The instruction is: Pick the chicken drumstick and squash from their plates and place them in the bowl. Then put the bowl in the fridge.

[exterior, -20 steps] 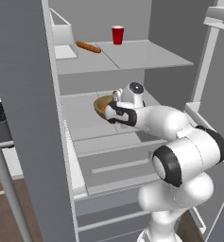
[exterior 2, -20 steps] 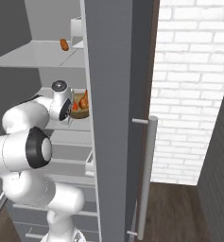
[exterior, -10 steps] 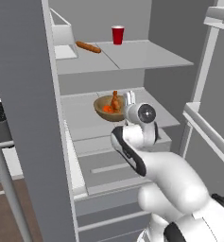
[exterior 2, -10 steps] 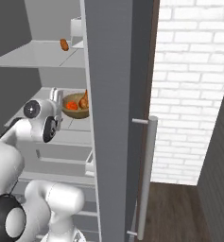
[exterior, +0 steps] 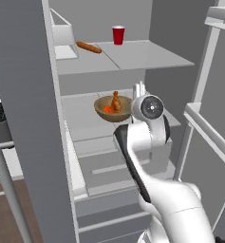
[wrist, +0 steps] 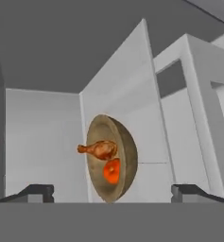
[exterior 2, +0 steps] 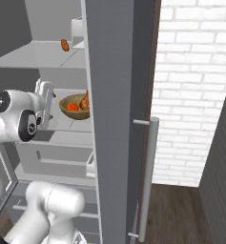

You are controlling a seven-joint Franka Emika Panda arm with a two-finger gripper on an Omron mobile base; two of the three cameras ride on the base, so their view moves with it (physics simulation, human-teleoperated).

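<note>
Bowl (exterior: 113, 108): on the fridge's (exterior: 133, 61) middle shelf, holding chicken drumstick (exterior: 116, 101) and squash (exterior: 107, 109). Gripper (wrist: 111, 191): fingers spread wide, empty, nearer than the bowl, apart from it, pointing straight toward it.

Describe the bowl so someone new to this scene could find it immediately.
Look into the open grey fridge, at the middle shelf under the one with the red cup. The wooden bowl sits there, holding a drumstick and an orange squash.
</note>
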